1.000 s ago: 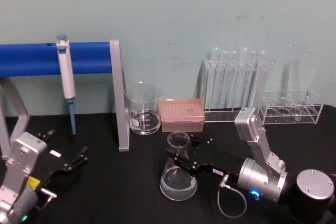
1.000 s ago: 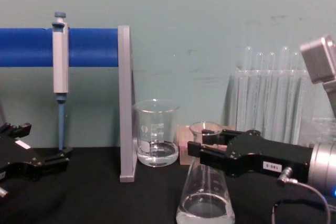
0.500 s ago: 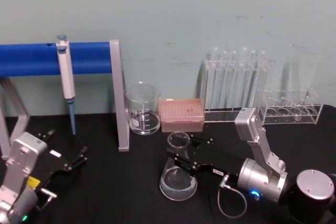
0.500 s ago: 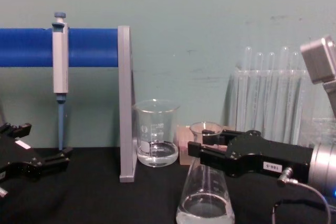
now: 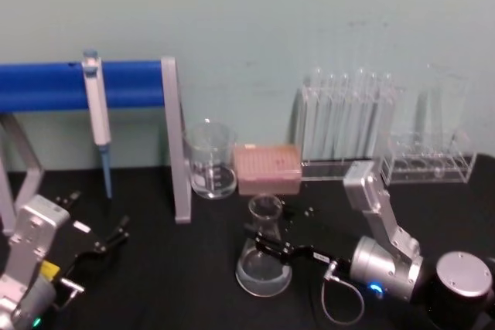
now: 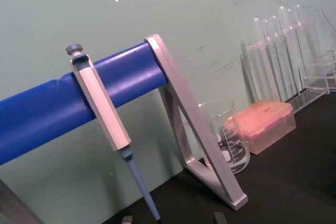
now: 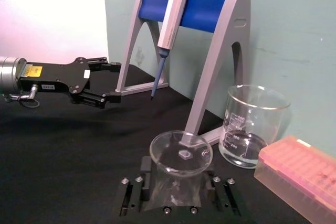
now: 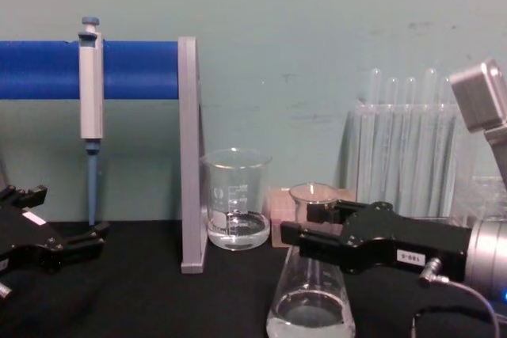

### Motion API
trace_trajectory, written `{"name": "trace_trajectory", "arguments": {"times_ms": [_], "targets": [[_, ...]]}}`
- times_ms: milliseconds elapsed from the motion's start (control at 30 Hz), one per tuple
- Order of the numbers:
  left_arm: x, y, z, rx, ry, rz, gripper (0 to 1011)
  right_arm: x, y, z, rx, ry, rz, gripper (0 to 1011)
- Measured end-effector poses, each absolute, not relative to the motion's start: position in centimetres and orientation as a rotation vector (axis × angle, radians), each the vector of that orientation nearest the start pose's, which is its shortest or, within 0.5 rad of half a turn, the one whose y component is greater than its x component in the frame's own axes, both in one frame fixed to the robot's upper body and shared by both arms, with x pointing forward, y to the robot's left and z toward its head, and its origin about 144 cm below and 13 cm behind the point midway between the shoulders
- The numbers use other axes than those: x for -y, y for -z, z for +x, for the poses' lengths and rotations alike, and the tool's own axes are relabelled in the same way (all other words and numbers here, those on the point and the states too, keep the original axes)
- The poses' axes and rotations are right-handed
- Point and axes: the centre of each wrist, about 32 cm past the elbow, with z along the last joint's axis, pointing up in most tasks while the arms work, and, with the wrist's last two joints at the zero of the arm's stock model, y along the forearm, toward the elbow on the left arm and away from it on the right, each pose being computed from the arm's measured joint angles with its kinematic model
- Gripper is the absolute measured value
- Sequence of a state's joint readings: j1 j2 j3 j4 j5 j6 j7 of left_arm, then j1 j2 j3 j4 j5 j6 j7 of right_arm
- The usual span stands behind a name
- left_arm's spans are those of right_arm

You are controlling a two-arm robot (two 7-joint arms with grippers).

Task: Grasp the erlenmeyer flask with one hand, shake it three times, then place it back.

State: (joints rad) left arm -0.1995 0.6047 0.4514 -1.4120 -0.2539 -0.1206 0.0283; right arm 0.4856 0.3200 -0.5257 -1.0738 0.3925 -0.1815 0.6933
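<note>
The erlenmeyer flask (image 5: pixel 264 264) stands on the black table, clear glass with a little liquid in its wide base; it also appears in the chest view (image 8: pixel 310 306) and the right wrist view (image 7: pixel 179 167). My right gripper (image 5: pixel 272 231) reaches in from the right at neck height. Its black fingers (image 7: pixel 132 196) sit on either side of the flask just below the flared mouth, with a narrow gap, so it is open (image 8: pixel 307 225). My left gripper (image 5: pixel 108 242) rests open low at the left, far from the flask (image 7: pixel 102 83).
A glass beaker (image 5: pixel 209 158) and a pink tip box (image 5: pixel 267 168) stand just behind the flask. A blue-barred stand (image 5: pixel 173 144) holding a pipette (image 5: pixel 97 113) is at the back left. Test-tube racks (image 5: pixel 348 125) line the back right.
My right gripper has opened slightly wider around the flask's neck. The flask has stayed on the table, and the left arm has not moved.
</note>
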Motion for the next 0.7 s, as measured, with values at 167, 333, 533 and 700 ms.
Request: {"name": "trace_trajectory", "arguments": {"times_ms": [167,333,533,700], "targets": [[-30.97,-113.98,48.86,0.285,-1.248,0.304,1001,23.25,-114.09,56.98,0.071,0.582,-0.084,691],[-30.97,-113.98,48.86,0.285,-1.248,0.304,1001,23.25,-114.11,56.99,0.071,0.582,-0.083,840],[-30.97,-113.98,48.86,0.285,-1.248,0.305,1001,23.26,-114.15,57.01,0.072,0.583,-0.08,999],[-30.97,-113.98,48.86,0.285,-1.248,0.304,1001,23.27,-114.17,57.02,0.072,0.583,-0.079,1003]]}}
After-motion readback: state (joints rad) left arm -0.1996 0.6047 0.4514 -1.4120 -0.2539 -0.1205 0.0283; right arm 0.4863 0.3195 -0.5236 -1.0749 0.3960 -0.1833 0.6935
